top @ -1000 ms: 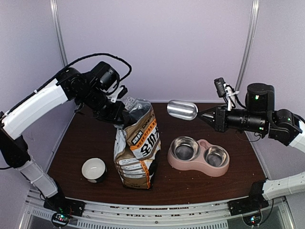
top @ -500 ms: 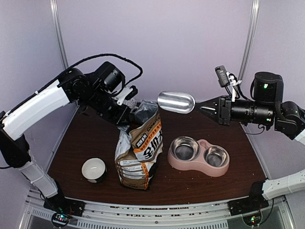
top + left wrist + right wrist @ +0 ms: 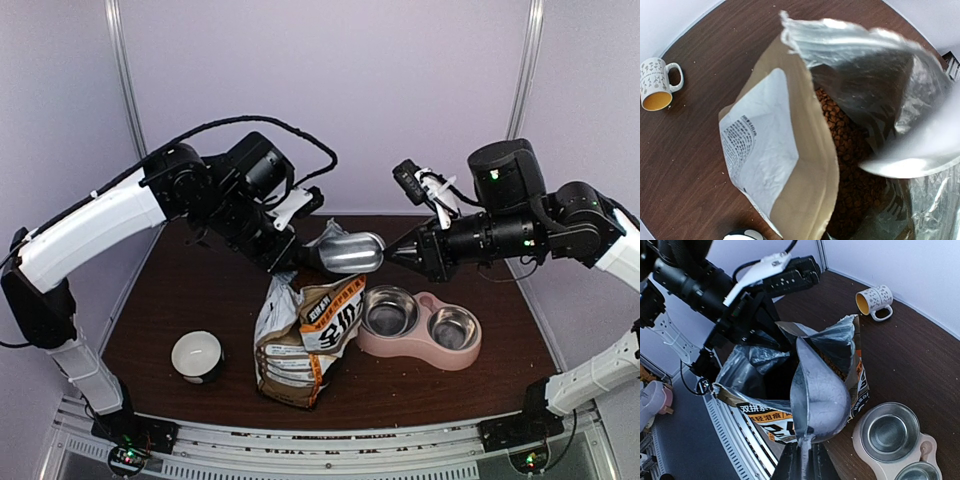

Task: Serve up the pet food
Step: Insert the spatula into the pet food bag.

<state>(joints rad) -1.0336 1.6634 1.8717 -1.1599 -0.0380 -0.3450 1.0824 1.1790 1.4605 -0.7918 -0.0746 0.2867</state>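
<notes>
Inside the bag (image 3: pixel 765 150), pet food (image 3: pixel 840 130) shows to wrist cameras, not overhead.

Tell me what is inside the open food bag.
Brown kibble lies inside, the metal scoop at its mouth. The bag walls and scoop hide the bottom.

bag (image 3: pixel 300 345): on table (image 3: pixel 180 290), white bowl to its left, double bowl (image 3: pixel 402 349) to its right
pet food (image 3: pixel 845 150): inside bag
scoop (image 3: pixel 348 253): at bag's mouth
</notes>
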